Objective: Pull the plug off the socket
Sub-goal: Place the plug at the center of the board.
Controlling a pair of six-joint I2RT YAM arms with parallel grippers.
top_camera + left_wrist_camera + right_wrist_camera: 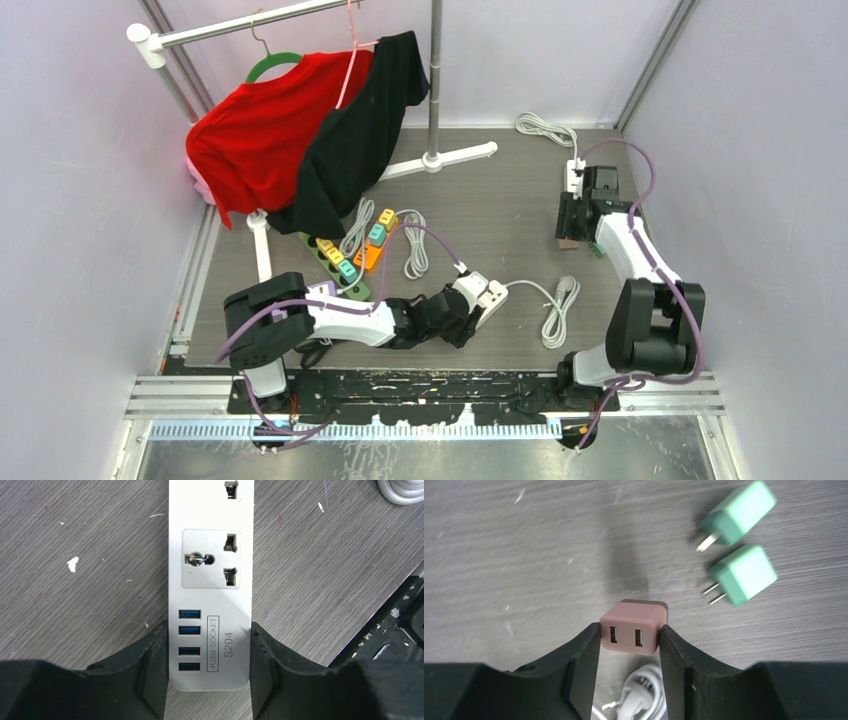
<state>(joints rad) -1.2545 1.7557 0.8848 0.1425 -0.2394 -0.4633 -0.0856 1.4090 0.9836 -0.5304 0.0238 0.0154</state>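
pinching a white power strip (210,570) with the left gripper (209,647), black fingers (145,665) pressed flat on both long sides, right at the end with four small blue holes. lying flat on the grey table (90,620). above the blue holes, a big socket with three holes showing. in the top view, low in the middle, close to the near edge, with a white cord (558,315) going off to a bunch on the right.

pinching a small pink-brown plug (633,630) with the right gripper (630,635), tight on both sides, two little slots facing the camera. out of the socket, over on the right side of the table, well apart from the white power strip. a dark shadow on the wood just past it; cannot tell if touching the table or not.

near the held plug, a green plug (736,515) and a second green plug (744,575), both on their sides, metal pins pointing left, close together but not touching. under the held plug, a white cord end (639,700), partly hidden by the fingers. just past the right gripper in the top view, another white strip (573,178) with a looped cord (545,128).

far back on the left, a rack (435,80) with a red shirt (260,140) and a black shirt (360,130) hanging. in front of those, a green strip (358,292) with bright plugs stuck in.
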